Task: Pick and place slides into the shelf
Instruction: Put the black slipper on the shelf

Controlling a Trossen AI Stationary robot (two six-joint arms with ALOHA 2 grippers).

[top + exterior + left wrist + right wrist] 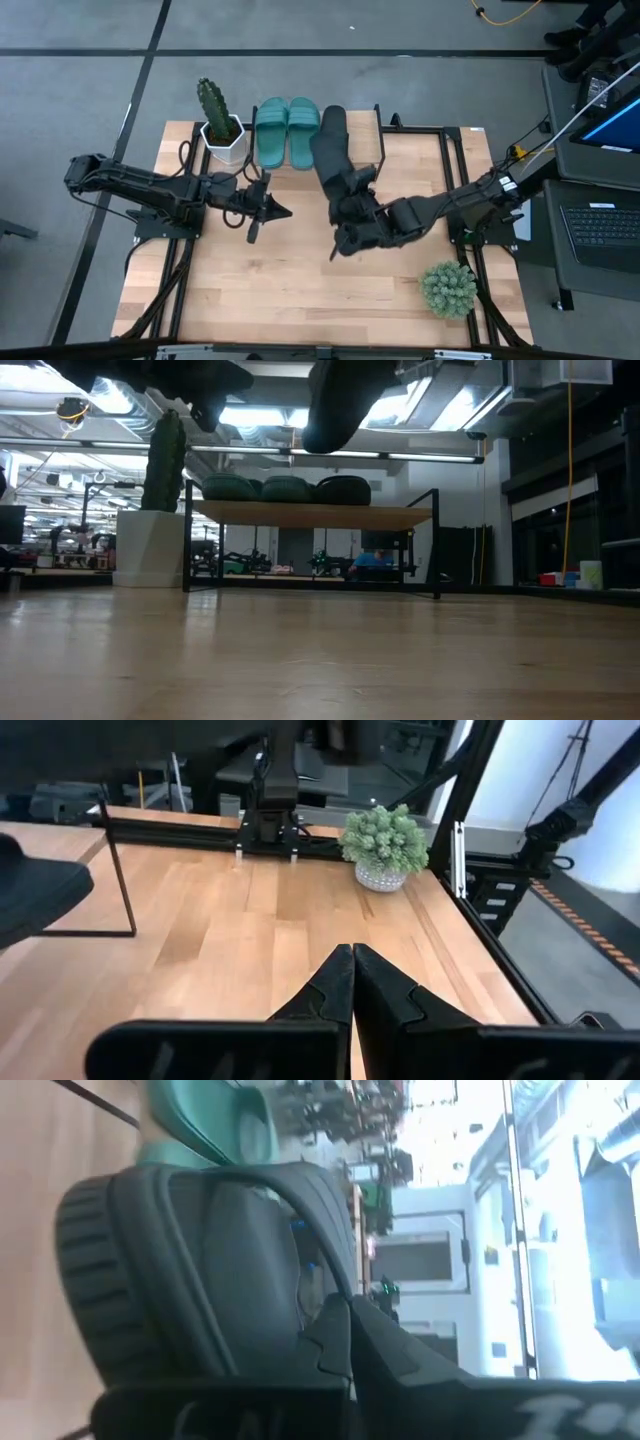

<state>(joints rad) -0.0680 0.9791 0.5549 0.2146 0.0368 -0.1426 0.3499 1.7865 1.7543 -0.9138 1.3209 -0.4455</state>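
Observation:
Two teal slides (287, 130) and one black slide (343, 490) lie on the shelf's plank top (310, 516) at the table's far edge. My right gripper (345, 203) is shut on the second black slide (335, 160), which shows high in the low view (340, 400), in front of the shelf (365, 135). Its ribbed sole (90, 1260) fills the left and middle of the right wrist view. My left gripper (280, 210) is shut and hovers left of the held slide, touching nothing; its fingers meet in the left wrist view (352, 982). My right gripper pinches the black slide by the side rim of its sole (325, 1305) between two fingers that stand almost together. It comes from the table's right-near side. The slide is lifted clear of the table, with its free end reaching toward the shelf.
A cactus in a white pot (220, 125) stands left of the shelf, also in the low view (160, 500). A small bushy plant in a pot (448, 288) sits near the table's right-near corner (385, 840). Bare wooden tabletop (290, 280) spreads in front of both arms.

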